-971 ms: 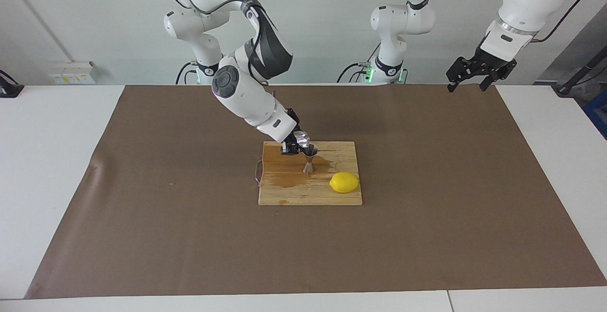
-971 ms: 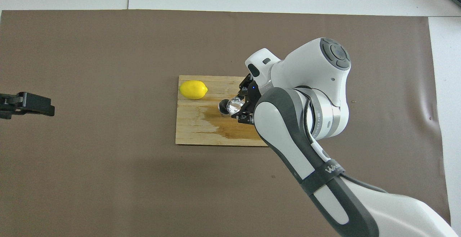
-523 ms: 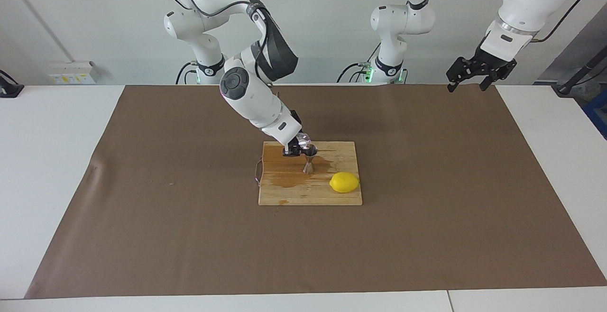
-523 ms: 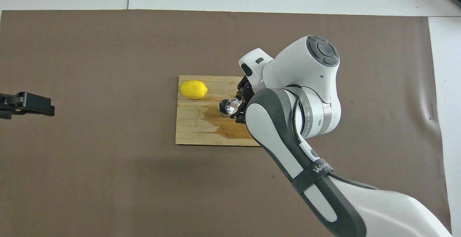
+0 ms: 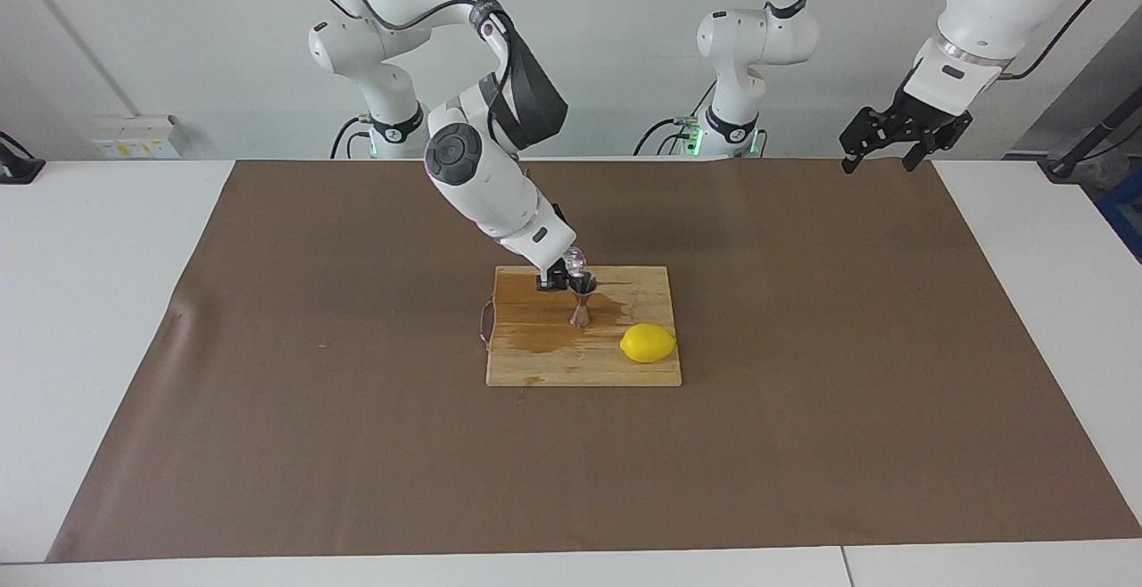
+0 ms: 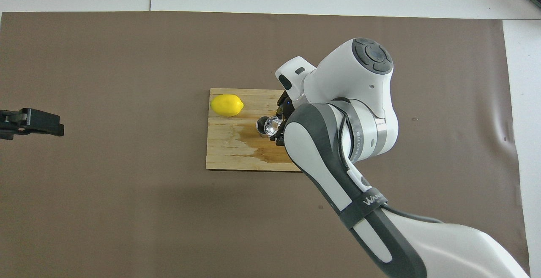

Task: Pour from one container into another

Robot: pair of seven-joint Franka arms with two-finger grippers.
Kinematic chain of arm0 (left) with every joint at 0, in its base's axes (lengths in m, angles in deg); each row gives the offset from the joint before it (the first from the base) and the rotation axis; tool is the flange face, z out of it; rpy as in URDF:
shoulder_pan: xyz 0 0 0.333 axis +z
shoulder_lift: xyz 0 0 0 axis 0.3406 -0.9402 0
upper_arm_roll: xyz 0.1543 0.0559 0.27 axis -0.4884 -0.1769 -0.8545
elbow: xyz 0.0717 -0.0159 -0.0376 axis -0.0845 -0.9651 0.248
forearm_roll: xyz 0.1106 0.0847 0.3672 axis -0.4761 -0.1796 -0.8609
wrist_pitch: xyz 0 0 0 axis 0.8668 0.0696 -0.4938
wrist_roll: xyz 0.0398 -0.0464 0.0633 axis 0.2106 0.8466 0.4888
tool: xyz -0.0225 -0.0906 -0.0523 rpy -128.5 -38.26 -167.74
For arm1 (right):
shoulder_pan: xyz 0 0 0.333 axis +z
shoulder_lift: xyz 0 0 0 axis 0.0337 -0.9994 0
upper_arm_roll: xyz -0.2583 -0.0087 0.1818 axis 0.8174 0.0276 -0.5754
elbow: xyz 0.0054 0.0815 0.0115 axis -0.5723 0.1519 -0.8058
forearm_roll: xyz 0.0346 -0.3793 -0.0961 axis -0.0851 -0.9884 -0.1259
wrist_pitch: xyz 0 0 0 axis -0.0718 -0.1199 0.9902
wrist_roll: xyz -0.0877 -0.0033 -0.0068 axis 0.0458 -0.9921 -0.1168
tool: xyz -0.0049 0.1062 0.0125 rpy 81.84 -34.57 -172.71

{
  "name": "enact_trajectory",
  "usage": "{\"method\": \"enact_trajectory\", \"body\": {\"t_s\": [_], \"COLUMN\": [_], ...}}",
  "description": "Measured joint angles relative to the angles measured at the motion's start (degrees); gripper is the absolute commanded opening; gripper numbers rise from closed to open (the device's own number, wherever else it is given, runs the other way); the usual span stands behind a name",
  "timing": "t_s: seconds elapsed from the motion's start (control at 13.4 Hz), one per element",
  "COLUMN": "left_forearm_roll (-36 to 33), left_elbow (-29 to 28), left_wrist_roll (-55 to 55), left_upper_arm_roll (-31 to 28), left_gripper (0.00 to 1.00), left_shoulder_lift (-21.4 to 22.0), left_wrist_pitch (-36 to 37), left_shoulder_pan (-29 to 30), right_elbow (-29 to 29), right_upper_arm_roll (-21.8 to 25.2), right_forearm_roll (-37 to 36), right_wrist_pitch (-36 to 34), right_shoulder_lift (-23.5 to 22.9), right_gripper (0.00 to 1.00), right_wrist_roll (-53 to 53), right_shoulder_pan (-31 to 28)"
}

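Facing view: the pour looks to be in hand. The right end effector (image 5: 564, 273) is clamped on the glass cup (image 5: 574, 260), which is tipped over the mouth of the steel jigger (image 5: 582, 300). The jigger stands upright on the cutting board (image 5: 624, 368), on a wet patch (image 5: 544, 333), with a lemon (image 5: 648, 343) beside it toward the left arm's end of the worktop. The left end effector (image 5: 901, 136) waits with fingers apart, raised over its own side of the mat, holding nothing. Next, I judge, the cup needs righting and lifting clear without knocking the jigger.

Overhead view: the cup (image 6: 272, 123) overlaps the jigger's rim (image 6: 262, 125), and the right end effector (image 6: 280, 129) is mostly hidden under its own arm. The left end effector (image 6: 31, 122) shows at the frame's edge.
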Motion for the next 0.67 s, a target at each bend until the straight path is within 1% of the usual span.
{"method": "enact_trajectory", "body": {"t_s": [0.15, 0.37, 0.67], "left_forearm_roll": [0.0, 0.0, 0.0], "left_elbow": [0.0, 0.0, 0.0], "left_wrist_roll": [0.0, 0.0, 0.0], "left_upper_arm_roll": [0.0, 0.0, 0.0], "left_gripper": [1.0, 1.0, 1.0], "left_shoulder_lift": [0.0, 0.0, 0.0], "left_wrist_pitch": [0.0, 0.0, 0.0], "left_shoulder_pan": [0.0, 0.0, 0.0], "right_elbow": [-1.3, -4.5, -5.2], "right_upper_arm_roll": [-0.1, -0.1, -0.1], "right_forearm_roll": [-1.8, -2.6, -4.5], "right_wrist_pitch": [-1.8, -4.0, -5.0], "right_shoulder_lift": [-0.5, -2.0, -2.8], "right_gripper": [0.22, 0.22, 0.22], "right_wrist_roll": [-1.7, -3.3, -4.1], "right_shoulder_pan": [0.0, 0.0, 0.0]}}
